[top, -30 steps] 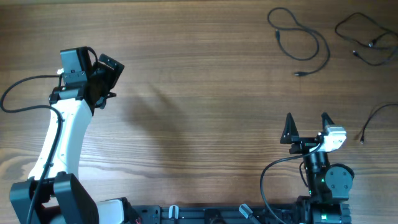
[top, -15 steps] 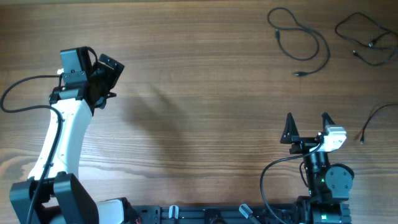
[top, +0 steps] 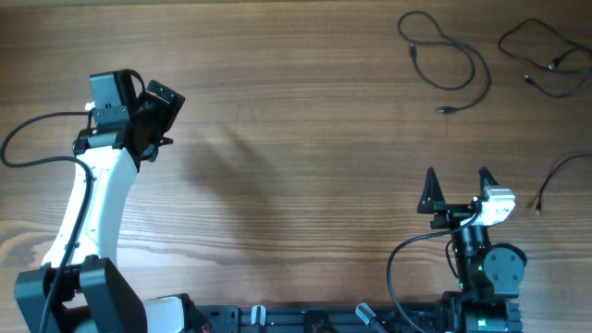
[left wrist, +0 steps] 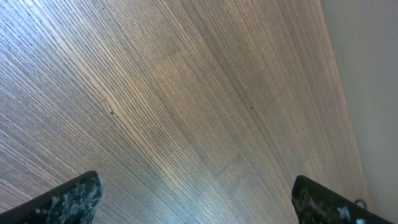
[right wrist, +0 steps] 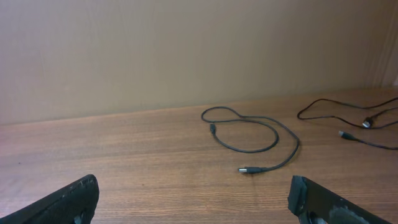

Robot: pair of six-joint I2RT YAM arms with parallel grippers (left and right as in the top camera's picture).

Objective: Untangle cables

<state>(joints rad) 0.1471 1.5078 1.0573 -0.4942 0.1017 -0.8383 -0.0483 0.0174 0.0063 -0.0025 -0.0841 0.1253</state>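
Thin black cables lie apart on the wooden table at the far right. One looped cable (top: 450,65) (right wrist: 261,138) sits at the back, with its plug tip (right wrist: 246,168) pointing left. A second cable (top: 548,57) (right wrist: 360,119) lies in the back right corner. A third cable (top: 559,176) curves off the right edge. My right gripper (top: 457,187) (right wrist: 193,202) stands open near the front edge, well short of the looped cable, with nothing between its fingers. My left gripper (top: 157,116) (left wrist: 199,199) is open over bare wood at the far left, holding nothing.
The wooden table (top: 296,166) spans the whole overhead view. A plain wall (right wrist: 186,50) rises behind its far edge. Each arm trails a thicker black cable of its own: the left arm's (top: 28,139) and the right arm's (top: 402,254).
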